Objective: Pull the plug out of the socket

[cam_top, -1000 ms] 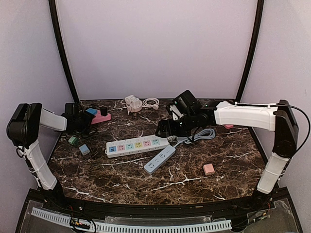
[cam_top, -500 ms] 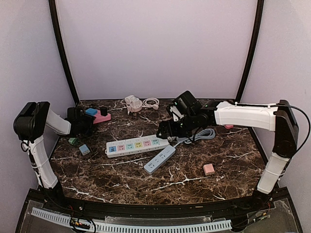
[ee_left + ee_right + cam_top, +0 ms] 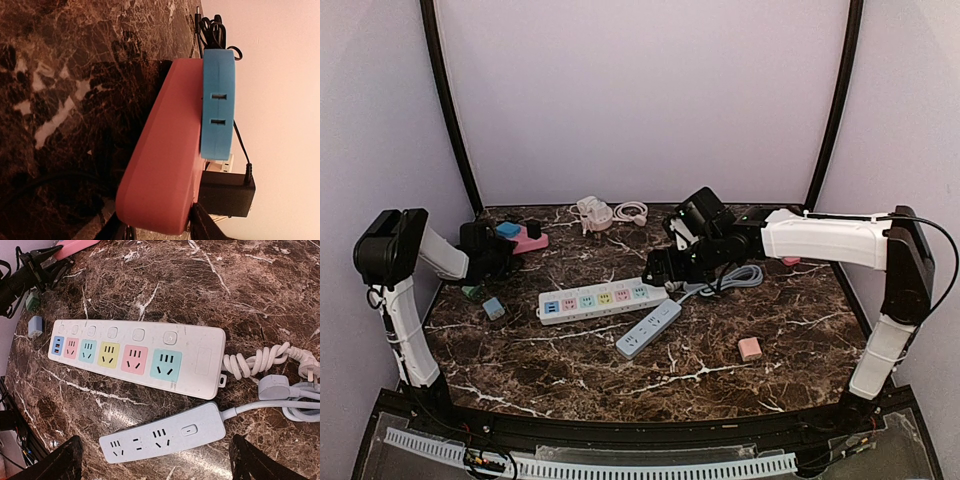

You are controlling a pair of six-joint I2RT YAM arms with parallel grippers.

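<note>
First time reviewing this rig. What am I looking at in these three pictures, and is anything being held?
Two robot arms stand at a marble table. One picture looks down from above; the others come from cameras on each wrist. The left gripper has its fingers either side of a pink power strip carrying a blue adapter and a black plug; a firm grip cannot be told. The right gripper hangs open, holding nothing, above a white power strip and a grey-blue power strip.

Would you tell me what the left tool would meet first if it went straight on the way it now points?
Probably the pink socket block, its near end sitting inside the left tool.
</note>
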